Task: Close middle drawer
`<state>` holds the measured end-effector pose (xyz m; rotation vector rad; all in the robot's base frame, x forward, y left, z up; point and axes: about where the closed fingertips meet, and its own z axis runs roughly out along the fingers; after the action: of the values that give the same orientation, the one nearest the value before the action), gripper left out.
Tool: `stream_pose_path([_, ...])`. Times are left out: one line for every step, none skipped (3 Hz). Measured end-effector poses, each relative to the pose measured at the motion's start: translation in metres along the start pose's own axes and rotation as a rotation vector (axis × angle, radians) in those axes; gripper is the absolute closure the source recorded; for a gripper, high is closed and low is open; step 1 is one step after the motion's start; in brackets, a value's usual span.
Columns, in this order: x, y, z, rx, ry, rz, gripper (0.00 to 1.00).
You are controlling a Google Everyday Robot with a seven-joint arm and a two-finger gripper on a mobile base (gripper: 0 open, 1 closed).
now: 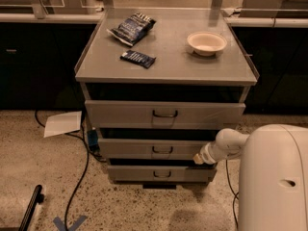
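The middle drawer (144, 149), second in a stack of three under a grey bench (163, 66), shows its small dark loop handle (162, 150) at front centre and a dark band above its front. The gripper (196, 159) sits at the right end of that drawer front, seemingly touching it; whether it is spread or closed cannot be told from this angle. The white arm (226, 146) reaches in from the robot's pale body (274, 177) at lower right. Above is the wider top drawer (120, 113), below the lowest drawer (130, 173). On the bench lie a dark snack bag (132, 28), a dark wrapped bar (138, 58) just in front of it, and a white bowl (206, 43) to the right. On the speckled floor to the left lie a sheet of paper (62, 123) and a black cable (79, 177).
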<state>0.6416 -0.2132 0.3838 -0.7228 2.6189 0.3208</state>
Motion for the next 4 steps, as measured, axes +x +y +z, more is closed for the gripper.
stream_pose_path([0.0177,0.0087,-0.0169,0.006,0.033,0.016,1.0])
stream_pose_path([0.0217,0.012,-0.0169,0.001,0.04,0.016,0.82])
stream_pose_path([0.0217,0.012,-0.0169,0.001,0.04,0.016,0.58])
stream_pose_path([0.0217,0.012,-0.0169,0.001,0.04,0.016,0.37])
